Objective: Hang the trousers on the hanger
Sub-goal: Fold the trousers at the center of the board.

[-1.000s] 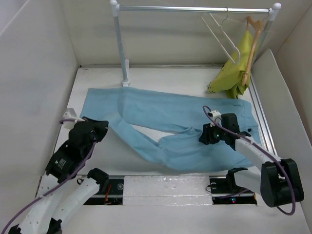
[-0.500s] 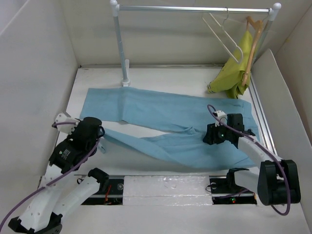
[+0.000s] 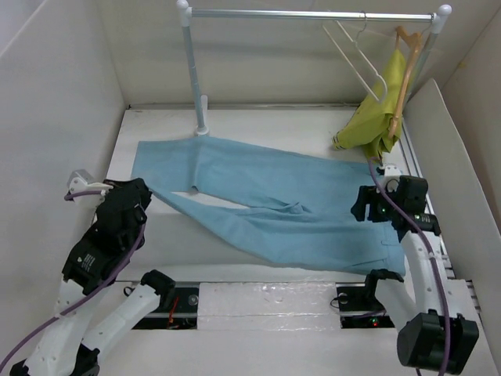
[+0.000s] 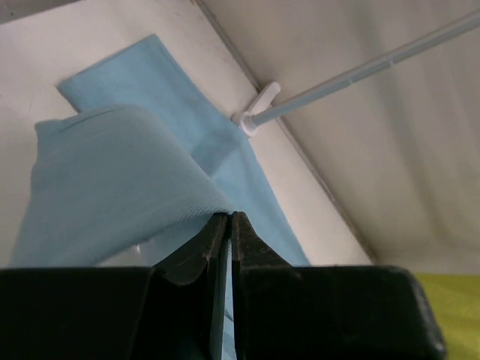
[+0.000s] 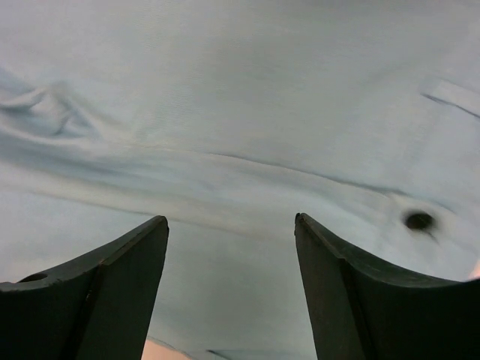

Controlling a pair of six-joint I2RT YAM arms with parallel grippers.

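The light blue trousers (image 3: 266, 188) lie spread across the table, waist at the right and two legs running left. My left gripper (image 3: 145, 196) is shut on the end of the near leg, and the cloth drapes over its tips in the left wrist view (image 4: 229, 217). My right gripper (image 3: 362, 210) is open and empty, just above the waist area; the right wrist view shows fabric (image 5: 240, 112) between its spread fingers (image 5: 229, 219). The cream-white hanger (image 3: 356, 59) hangs empty on the rail at the back right.
A metal rail (image 3: 313, 13) on a white post (image 3: 192, 70) spans the back, also in the left wrist view (image 4: 360, 71). A tan wooden hanger (image 3: 405, 74) holds a yellow-green garment (image 3: 372, 117) at the right. White walls enclose the table.
My left gripper has pulled the near trouser leg out to the left, straightening it. My right gripper has moved right from the crotch area to the waist.
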